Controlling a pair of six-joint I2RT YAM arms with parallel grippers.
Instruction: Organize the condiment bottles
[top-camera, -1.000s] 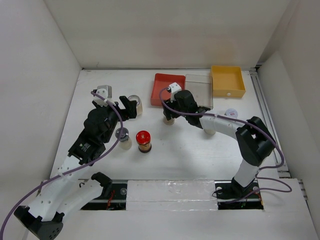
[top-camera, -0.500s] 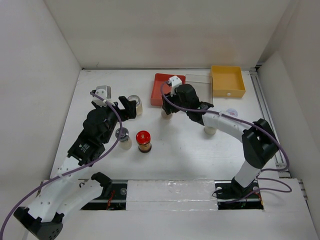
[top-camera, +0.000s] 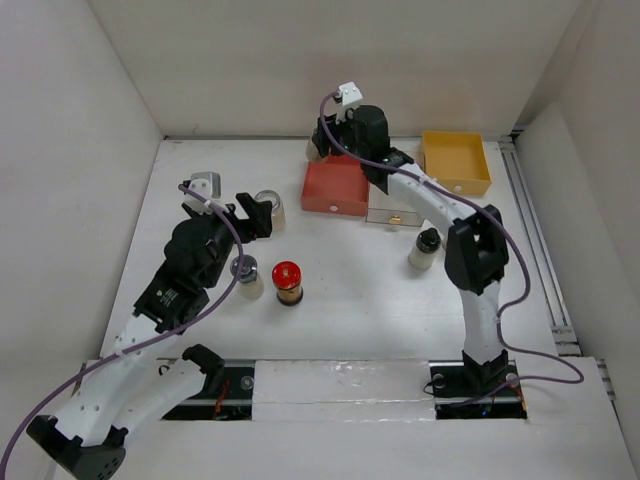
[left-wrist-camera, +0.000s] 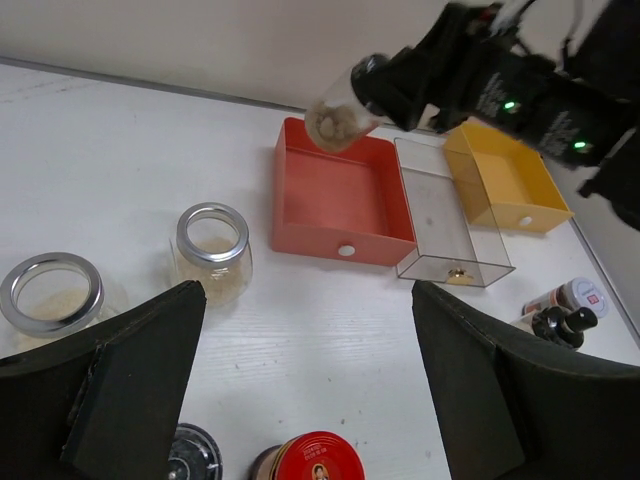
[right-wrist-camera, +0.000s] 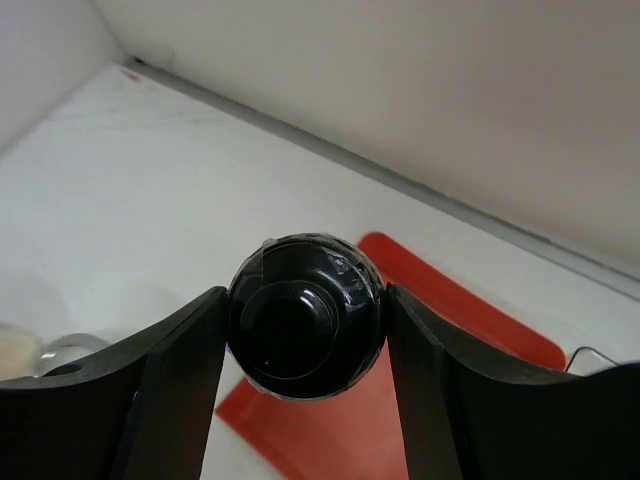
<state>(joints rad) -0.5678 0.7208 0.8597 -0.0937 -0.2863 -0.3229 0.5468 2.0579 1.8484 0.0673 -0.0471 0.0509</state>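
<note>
The right gripper (right-wrist-camera: 305, 335) is clamped on a black-capped bottle (left-wrist-camera: 335, 112), held tilted in the air by the far rim of the red tray (top-camera: 335, 188), upper centre of the overhead frame. The left gripper (left-wrist-camera: 310, 360) hangs with its jaws wide apart and nothing between them. A silver-rimmed jar (left-wrist-camera: 213, 250) and a 2nd jar (left-wrist-camera: 50, 295) stand at the left of its wrist view. A red-capped bottle (top-camera: 288, 280) stands just below centre overhead; another black-capped one (top-camera: 425, 248) stands right of centre.
</note>
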